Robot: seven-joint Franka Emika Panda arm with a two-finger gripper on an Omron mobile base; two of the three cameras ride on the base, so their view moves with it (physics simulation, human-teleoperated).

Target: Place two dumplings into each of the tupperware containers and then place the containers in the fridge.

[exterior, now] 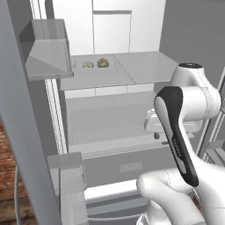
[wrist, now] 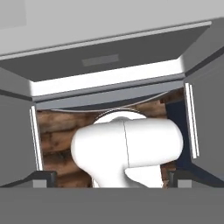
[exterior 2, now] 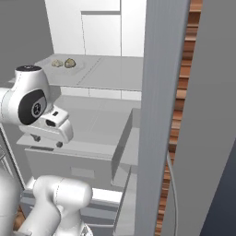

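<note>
The fridge [exterior: 132, 66] stands open in front of me. On its upper shelf lies a see-through tupperware container [exterior: 112, 68] [exterior 2: 81, 67] with two dumplings in it, one [exterior: 88, 64] [exterior 2: 57, 63] beside the other [exterior: 103, 63] [exterior 2: 70, 62]. My gripper [exterior 2: 47, 141] [exterior: 157, 136] hangs below and in front of that shelf, level with the middle shelf's front edge, and points down. In the hand view the gripper [wrist: 111, 179] is open wide with nothing between its fingertips [wrist: 43, 177].
The left fridge door [exterior: 17, 132] carries pale bins [exterior: 46, 52] and stands open close at the left. The right door [exterior 2: 161, 115] stands open at the right, with brown wood [exterior 2: 179, 115] behind it. A grey drawer front [wrist: 100, 59] lies below the gripper.
</note>
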